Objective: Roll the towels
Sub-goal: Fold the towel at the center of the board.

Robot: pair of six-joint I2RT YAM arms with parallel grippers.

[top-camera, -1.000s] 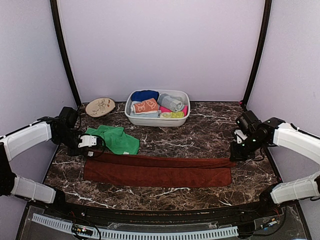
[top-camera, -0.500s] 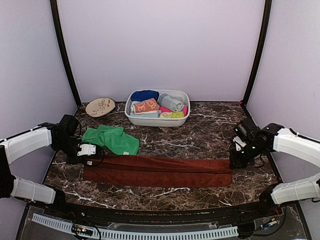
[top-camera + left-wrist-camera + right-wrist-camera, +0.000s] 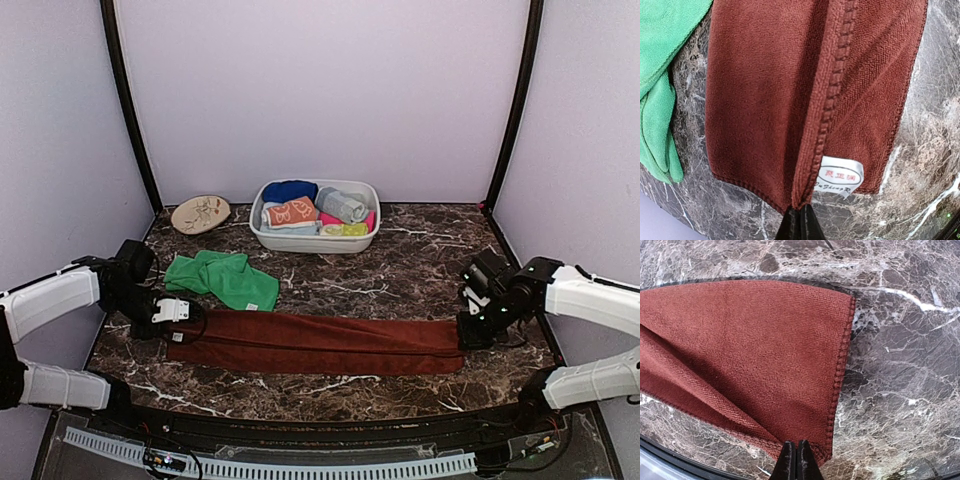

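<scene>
The long rust-brown towel (image 3: 315, 345) lies stretched left to right across the marble, folded lengthwise. My left gripper (image 3: 181, 322) is shut on its left end. In the left wrist view the fingertips (image 3: 800, 222) pinch a stitched fold of the brown towel (image 3: 760, 90) beside a white label (image 3: 840, 176). My right gripper (image 3: 466, 335) is shut on the right end; in the right wrist view the tips (image 3: 795, 457) clamp a corner of the brown cloth (image 3: 750, 340). The green towel (image 3: 225, 278) lies crumpled behind the left end. An orange towel with cream prints (image 3: 292, 212) sits in the basin.
The white oval basin (image 3: 315, 241) stands at the back centre with several rolled towels in it. A round tan dish (image 3: 200, 213) lies at the back left. Green cloth (image 3: 660, 75) lies near the brown towel's left end. Black frame posts rise at both back corners.
Both grippers have moved toward the near edge, drawing the brown towel's far edge over its body. The towel now looks narrower and flatter.
</scene>
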